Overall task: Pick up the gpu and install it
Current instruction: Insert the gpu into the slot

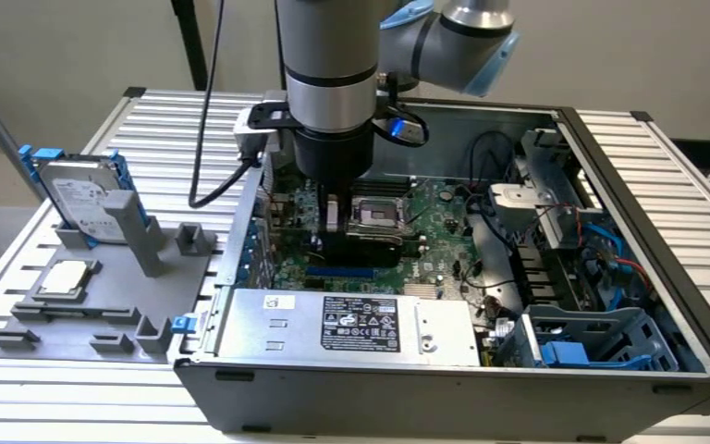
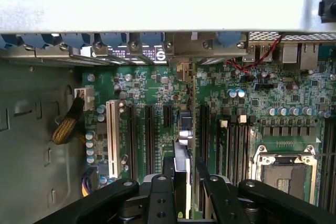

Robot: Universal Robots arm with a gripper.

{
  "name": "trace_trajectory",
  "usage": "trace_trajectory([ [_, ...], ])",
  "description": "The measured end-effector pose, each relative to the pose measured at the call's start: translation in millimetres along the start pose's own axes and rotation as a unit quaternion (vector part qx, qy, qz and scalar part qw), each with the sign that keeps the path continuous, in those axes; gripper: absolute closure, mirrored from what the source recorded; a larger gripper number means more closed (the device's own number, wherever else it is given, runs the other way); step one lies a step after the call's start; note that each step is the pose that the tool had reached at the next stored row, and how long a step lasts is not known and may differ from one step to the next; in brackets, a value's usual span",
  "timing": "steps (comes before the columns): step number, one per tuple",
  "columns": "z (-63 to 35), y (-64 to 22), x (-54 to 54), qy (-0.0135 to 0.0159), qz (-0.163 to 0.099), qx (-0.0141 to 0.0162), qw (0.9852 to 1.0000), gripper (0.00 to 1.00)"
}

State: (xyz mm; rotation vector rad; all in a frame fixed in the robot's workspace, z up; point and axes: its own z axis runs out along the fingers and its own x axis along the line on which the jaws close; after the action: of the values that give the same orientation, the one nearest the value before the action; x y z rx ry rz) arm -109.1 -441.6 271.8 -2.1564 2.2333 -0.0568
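My gripper (image 1: 334,220) reaches down into the open computer case (image 1: 651,240), over the green motherboard (image 1: 435,217). It is shut on the gpu (image 2: 184,150), a thin card seen edge-on between the two black fingers (image 2: 160,198). The card runs along the row of black expansion slots (image 2: 149,135), with its silver bracket end (image 2: 191,51) against the case's rear wall. From outside, the gpu (image 1: 370,248) is a dark slab under the gripper, just above the board. Whether its edge sits in a slot I cannot tell.
A grey fixture (image 1: 96,314) to the exterior view's left of the case holds a silver hard drive (image 1: 84,194) with blue rails and a square CPU chip (image 1: 66,277). Inside the case are the power supply (image 1: 343,324), the empty CPU socket (image 2: 286,169), a white slot (image 2: 112,135) and cables (image 1: 540,231).
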Motion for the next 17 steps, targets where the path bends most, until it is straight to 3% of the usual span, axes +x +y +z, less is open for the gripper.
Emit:
trace_trajectory([
  [17, 7.5, 0.8, -2.4, 0.0000, 0.000, 0.0001, 1.0000, 0.74],
])
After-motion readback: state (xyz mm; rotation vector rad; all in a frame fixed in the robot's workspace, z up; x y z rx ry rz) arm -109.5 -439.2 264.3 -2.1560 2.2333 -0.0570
